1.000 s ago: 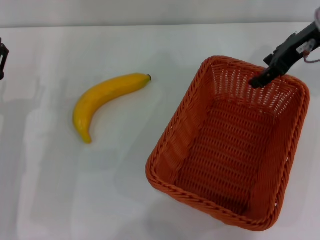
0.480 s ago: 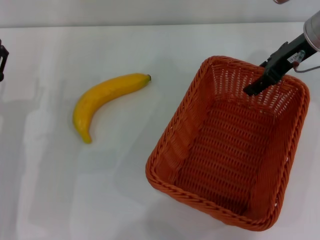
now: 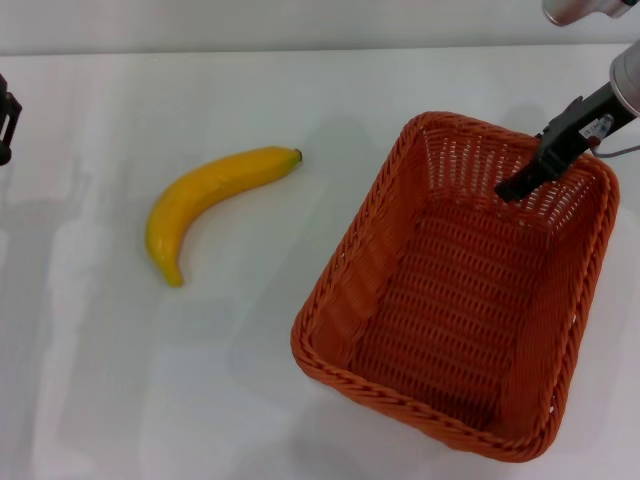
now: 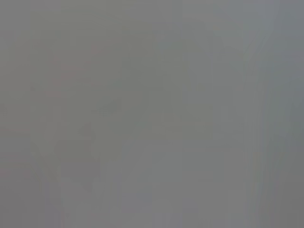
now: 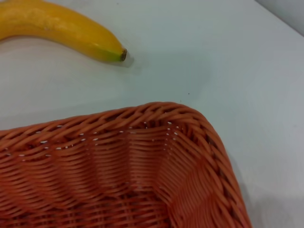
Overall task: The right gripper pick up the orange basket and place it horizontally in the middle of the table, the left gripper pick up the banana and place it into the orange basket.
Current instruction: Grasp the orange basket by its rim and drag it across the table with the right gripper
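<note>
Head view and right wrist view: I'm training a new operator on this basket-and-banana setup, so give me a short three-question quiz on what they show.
1. True or false: the banana lies inside the orange basket.
2. Where is the right gripper? A) over the basket's far end B) touching the banana C) resting on the bare table
3. Fill in: the left gripper sits at the table's far ____ edge, away from both objects.

Key
1. False: it lies on the table, left of the basket, apart from it.
2. A
3. left
</note>
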Motion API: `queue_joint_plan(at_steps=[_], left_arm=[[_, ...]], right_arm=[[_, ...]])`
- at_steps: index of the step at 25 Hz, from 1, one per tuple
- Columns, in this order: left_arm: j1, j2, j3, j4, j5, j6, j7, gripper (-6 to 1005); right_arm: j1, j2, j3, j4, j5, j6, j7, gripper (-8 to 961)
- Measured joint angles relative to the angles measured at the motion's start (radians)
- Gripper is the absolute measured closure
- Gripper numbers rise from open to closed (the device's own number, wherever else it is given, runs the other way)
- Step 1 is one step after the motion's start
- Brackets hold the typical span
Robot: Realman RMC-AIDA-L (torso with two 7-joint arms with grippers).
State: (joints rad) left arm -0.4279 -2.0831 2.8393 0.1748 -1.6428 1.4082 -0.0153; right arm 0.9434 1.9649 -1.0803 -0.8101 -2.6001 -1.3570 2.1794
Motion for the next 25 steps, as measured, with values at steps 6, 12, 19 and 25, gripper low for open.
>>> queue_joint_plan(at_steps=[6,12,19,25], left_arm=[[0.002,0.000,0.000,0.000,0.000,0.000,0.000,139],[0.007,0.000,0.000,0.000,0.000,0.000,0.000,139],[0.008,0.000,0.000,0.000,0.000,0.000,0.000,140],[0.008,0.000,0.000,0.000,0.002,0.000,0.000,140]], right_arm=[[-0.006,0.000,-0.005,-0.001,-0.004,-0.001,0.028,166],[-0.015,-0.001,-0.011,-0.016,-0.013,-0.008,0.066,168],[-0.017,-0.006,-0.013,-0.017,-0.014,-0.022,0.093,445],[-0.016,-0.010,-0.009,-0.018,-0.014,-0.038,0.114,654]])
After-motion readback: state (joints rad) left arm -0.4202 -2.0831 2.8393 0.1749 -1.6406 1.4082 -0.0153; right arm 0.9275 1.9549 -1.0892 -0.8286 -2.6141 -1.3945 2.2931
